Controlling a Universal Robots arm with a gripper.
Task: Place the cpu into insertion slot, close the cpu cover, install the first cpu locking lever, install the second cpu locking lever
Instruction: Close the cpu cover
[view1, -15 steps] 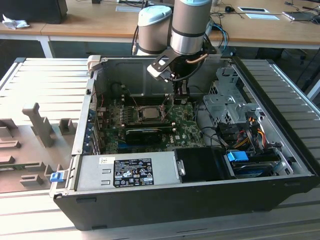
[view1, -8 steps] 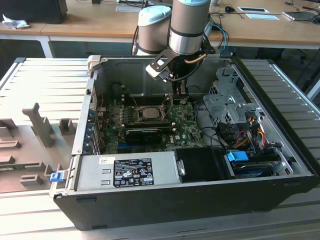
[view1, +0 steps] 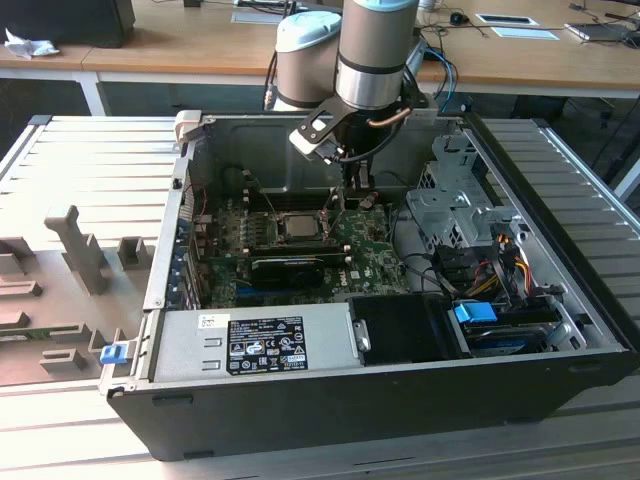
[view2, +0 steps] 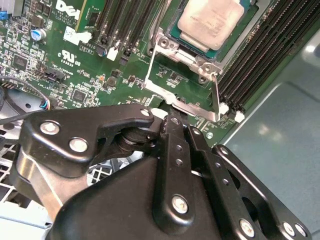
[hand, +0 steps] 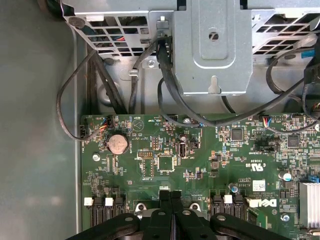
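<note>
- The open black computer case (view1: 330, 405) is seen on the ribbed grey metal worktop (view1: 90, 150), with the arm reaching down inside it.
- The small square cpu with its dull silver top (view2: 212, 22) is seated flat in the square, metal-framed insertion slot (view2: 169, 44) on the green motherboard (hand: 165, 145).
- The thin silver-grey cpu cover (view2: 192, 107), a frame plate, is swung up off the slot, and green board is seen through its window.
- The black gripper (view2: 175, 120) is held right at the cover's free edge.
- The fingers (hand: 164, 200) are pressed together, though whether any metal is pinched between them cannot be told.
</note>
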